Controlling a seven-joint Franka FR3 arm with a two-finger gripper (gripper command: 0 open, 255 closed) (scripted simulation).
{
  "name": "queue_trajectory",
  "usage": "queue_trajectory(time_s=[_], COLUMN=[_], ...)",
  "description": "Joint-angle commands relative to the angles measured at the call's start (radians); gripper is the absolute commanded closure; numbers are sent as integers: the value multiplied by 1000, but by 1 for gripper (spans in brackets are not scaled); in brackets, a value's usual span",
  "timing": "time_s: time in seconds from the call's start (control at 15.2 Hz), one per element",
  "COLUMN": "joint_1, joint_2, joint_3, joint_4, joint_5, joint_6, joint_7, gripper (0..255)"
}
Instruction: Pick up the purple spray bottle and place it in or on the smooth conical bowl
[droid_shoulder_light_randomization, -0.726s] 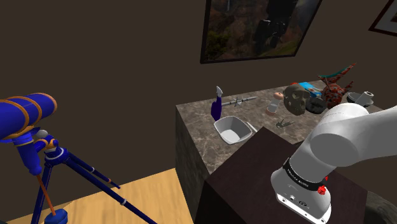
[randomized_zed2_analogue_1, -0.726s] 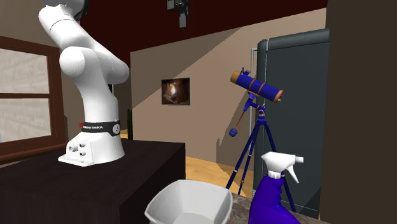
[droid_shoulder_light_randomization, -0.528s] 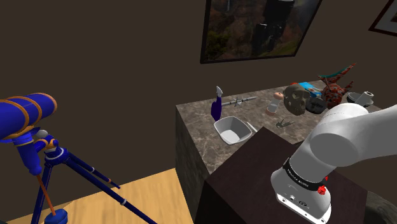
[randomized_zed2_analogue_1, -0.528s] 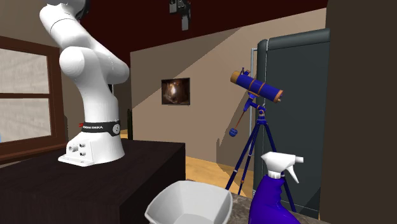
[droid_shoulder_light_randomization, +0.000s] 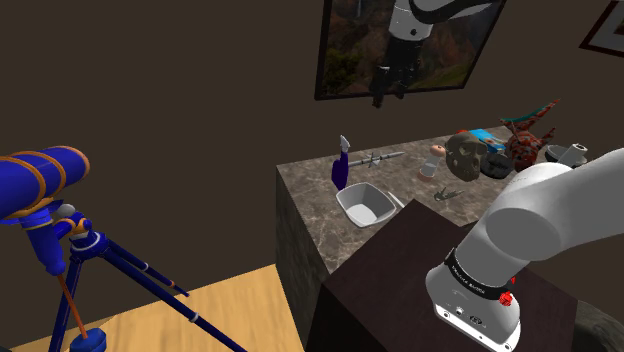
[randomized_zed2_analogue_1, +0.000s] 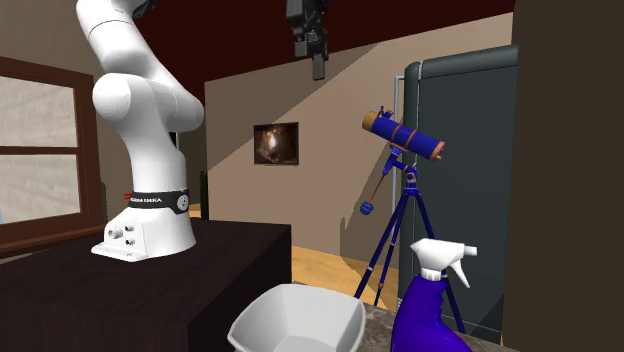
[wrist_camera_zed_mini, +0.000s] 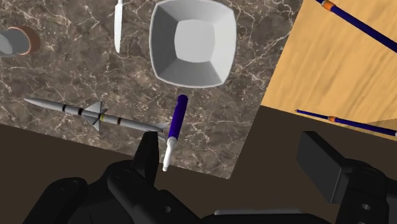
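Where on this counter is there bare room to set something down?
Bare marble lies between the white bowl, the spray bottle and the grey rocket model. Another strip runs from the bowl to the counter's edge. The counter's end at the shoulder view's right is crowded with clutter.

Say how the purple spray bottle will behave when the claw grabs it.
The spray bottle stands upright, tall and slim, so a nudge near its white head would probably tip it. Its purple body looks smooth and tapers upward, so the claw may slip unless it closes squarely.
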Motion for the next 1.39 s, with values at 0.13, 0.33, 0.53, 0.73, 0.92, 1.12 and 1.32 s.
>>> queue_trajectory(time_s=[0.13,0.33,0.53,0.73,0.92,1.12,1.32], joint_1=[-11,-18,-24,-29,-36,-45,-61], joint_2=[115,215,322,433,548,665,783], joint_3=[-28,-51,-72,-91,-107,-117,-119], joint_4=[-11,-2,20,54,99,156,223], joint_5=[-1,3,13,32,60,96,137], joint_6=[127,217,300,376,443,499,544], joint_7=[1,-4,-11,-24,-42,-64,-88], gripper=[0,0,0,0,0,0,0])
